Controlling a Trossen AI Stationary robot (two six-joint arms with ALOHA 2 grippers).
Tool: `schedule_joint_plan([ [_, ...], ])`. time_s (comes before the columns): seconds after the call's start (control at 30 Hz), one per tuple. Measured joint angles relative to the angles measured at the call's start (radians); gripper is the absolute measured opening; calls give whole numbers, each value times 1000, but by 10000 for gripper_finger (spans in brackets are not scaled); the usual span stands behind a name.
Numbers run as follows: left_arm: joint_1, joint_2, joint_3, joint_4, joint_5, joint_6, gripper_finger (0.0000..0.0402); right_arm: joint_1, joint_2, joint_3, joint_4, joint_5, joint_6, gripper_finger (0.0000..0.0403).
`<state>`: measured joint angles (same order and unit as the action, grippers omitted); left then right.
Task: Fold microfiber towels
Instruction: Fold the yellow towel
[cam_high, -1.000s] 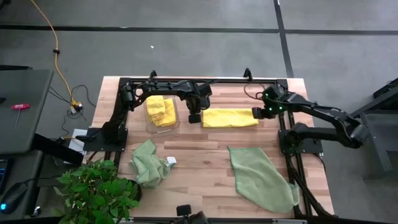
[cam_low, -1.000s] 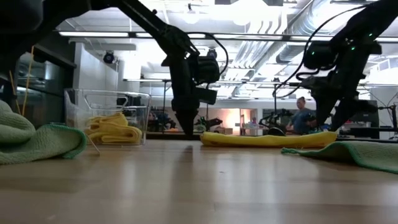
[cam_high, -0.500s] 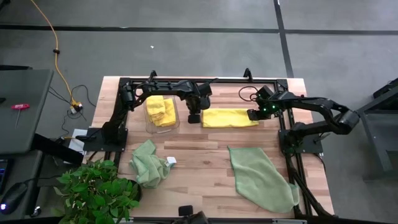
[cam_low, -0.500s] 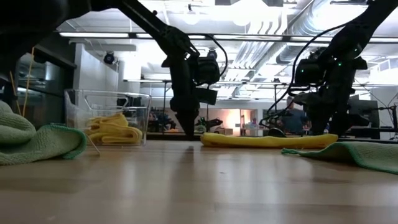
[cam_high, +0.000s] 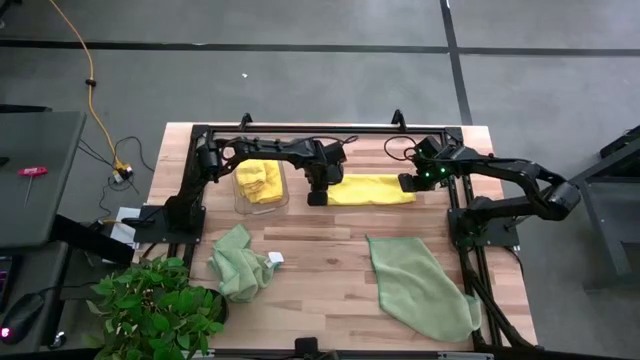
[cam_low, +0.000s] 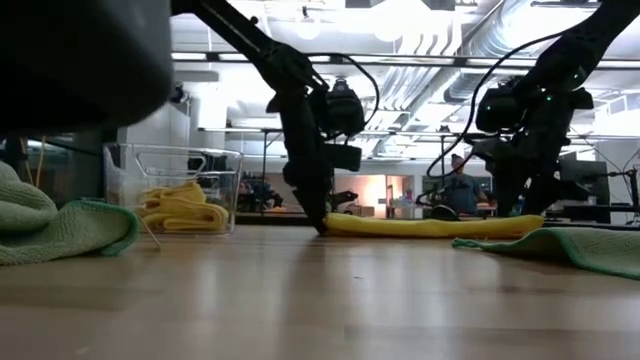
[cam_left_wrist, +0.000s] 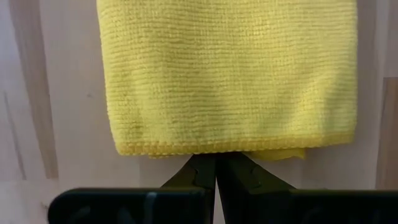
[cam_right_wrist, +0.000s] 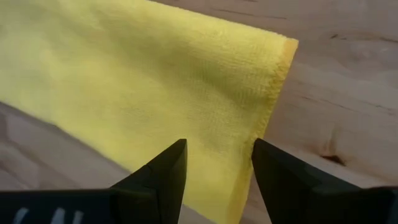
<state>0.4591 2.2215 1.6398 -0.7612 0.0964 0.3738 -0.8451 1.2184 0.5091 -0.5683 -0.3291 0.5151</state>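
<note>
Bright yellow folded towel (cam_high: 371, 189), pale green towels (cam_high: 420, 288), light wood table (cam_high: 320, 250).

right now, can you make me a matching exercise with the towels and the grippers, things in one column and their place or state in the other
Things:
1. folded yellow towel
2. left gripper
3. right gripper
4. crumpled green towel

Place or state:
A. open, over the yellow towel's end
B. near the plant
C. flat on the table, between both grippers
D. shut, tips at the yellow towel's hem

Pairs: 1-C, 2-D, 3-A, 4-B
</note>
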Motion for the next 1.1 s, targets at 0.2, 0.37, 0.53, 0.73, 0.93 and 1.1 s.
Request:
schedule_joint_plan([
  [0.2,-1,0,0,1,0,-9,0,-43,-3,0,-38,-17,-24,171],
  [0.37,-1,1,-1,6,-2,-30,0,-71,-3,0,-36,-14,-37,171],
  [0.53,-1,2,-2,8,-2,-30,0,-78,17,0,2,-9,-23,171],
  [0.73,-1,3,-2,9,-2,-33,0,-73,122,4,29,-36,-18,171],
  [0.93,-1,4,-2,13,-3,-49,0,-57,151,3,95,-76,29,171],
  [1.1,-2,4,-2,15,-3,-53,0,-57,154,-1,130,-111,39,171],
])
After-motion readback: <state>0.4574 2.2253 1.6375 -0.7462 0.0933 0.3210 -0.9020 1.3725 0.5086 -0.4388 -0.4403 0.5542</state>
